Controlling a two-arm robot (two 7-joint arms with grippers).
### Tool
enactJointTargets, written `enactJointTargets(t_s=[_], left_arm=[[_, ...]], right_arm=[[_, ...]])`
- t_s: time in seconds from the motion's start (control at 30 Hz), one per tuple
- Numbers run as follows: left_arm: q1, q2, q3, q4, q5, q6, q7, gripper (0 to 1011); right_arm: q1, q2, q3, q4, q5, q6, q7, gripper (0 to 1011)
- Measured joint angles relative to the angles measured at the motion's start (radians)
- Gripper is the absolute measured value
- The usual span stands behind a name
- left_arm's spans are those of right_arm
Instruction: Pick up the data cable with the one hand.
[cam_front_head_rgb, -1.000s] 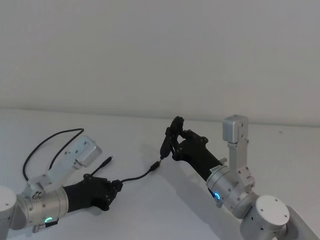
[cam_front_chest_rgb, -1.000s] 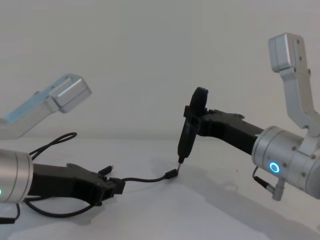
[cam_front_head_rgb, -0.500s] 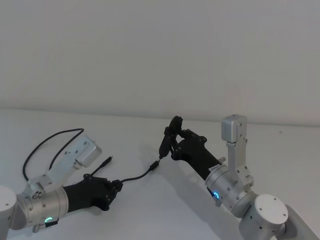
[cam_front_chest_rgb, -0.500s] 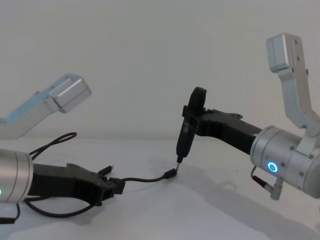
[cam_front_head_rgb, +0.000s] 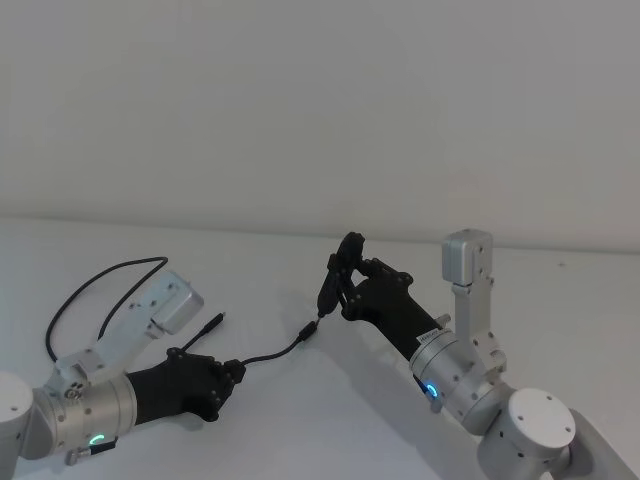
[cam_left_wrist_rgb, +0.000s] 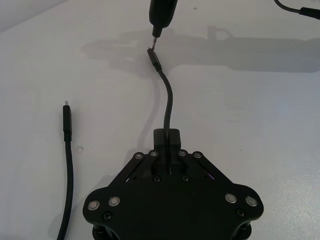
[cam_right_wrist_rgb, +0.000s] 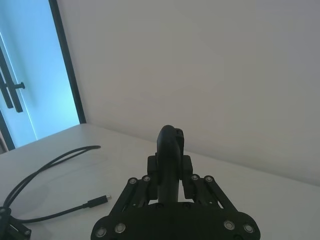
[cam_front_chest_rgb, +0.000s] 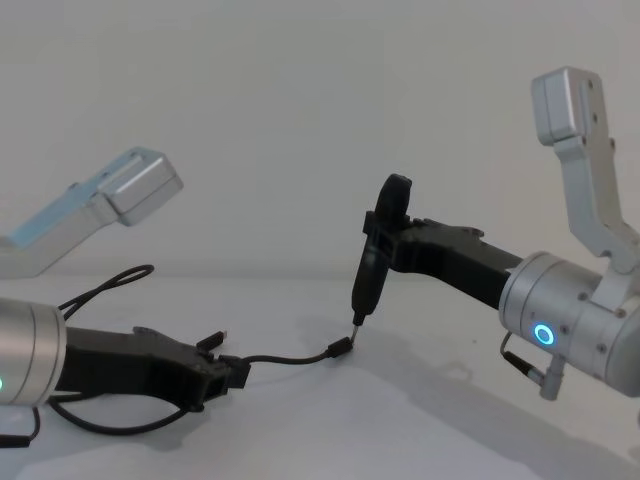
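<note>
Two grippers work low over a white table (cam_front_head_rgb: 560, 300), with bare surface open on the near side and to the far right. The left gripper (cam_front_head_rgb: 232, 375), black with a green-ringed silver wrist, sits near left, its jaws pressed together on the data cable (cam_front_head_rgb: 272, 353). In the left wrist view the cord (cam_left_wrist_rgb: 169, 102) enters between the short jaws and leaves the left gripper (cam_left_wrist_rgb: 167, 145) straight ahead.

From the pinch, the cable's free length runs right and slightly farther off, its long axis roughly left-to-right in the chest view (cam_front_chest_rgb: 290, 358), ending in a small plug (cam_front_chest_rgb: 341, 348) raised a little and pointing toward the right arm's tool. The pen-shaped tool (cam_front_chest_rgb: 378, 258) in the right gripper (cam_front_head_rgb: 345, 285) points steeply downward, its tip just beside that plug; contact cannot be judged. The right gripper clamps this tool.

A second plug (cam_front_head_rgb: 210, 323) lies on the table beyond the left gripper. A loop of the same black cable curves at far left, partly hidden behind the left arm.
</note>
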Motion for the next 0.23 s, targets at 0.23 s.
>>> enactJointTargets(t_s=[0.23], left_arm=[[0.000,0.000,0.000,0.000,0.000,0.000,0.000,49]], right_arm=[[0.001,0.000,0.000,0.001,0.000,-0.001,0.001,275]])
